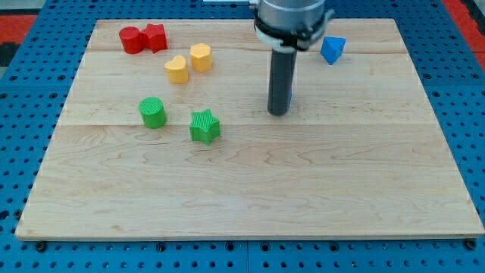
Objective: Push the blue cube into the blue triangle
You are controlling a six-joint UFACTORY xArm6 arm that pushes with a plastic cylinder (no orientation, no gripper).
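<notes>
The blue triangle (333, 49) lies near the view's top right on the wooden board (250, 189). The blue cube (290, 96) is almost wholly hidden behind my dark rod; only a thin blue sliver shows at the rod's right side. My tip (278, 113) rests on the board right at the cube, on its near left side. The cube lies below and to the left of the triangle, well apart from it.
A red cylinder (131, 39) and a red star-like block (155, 37) sit at the top left. Two yellow blocks (176, 70) (201, 57) lie below them. A green cylinder (152, 113) and a green star (204, 126) lie at left centre.
</notes>
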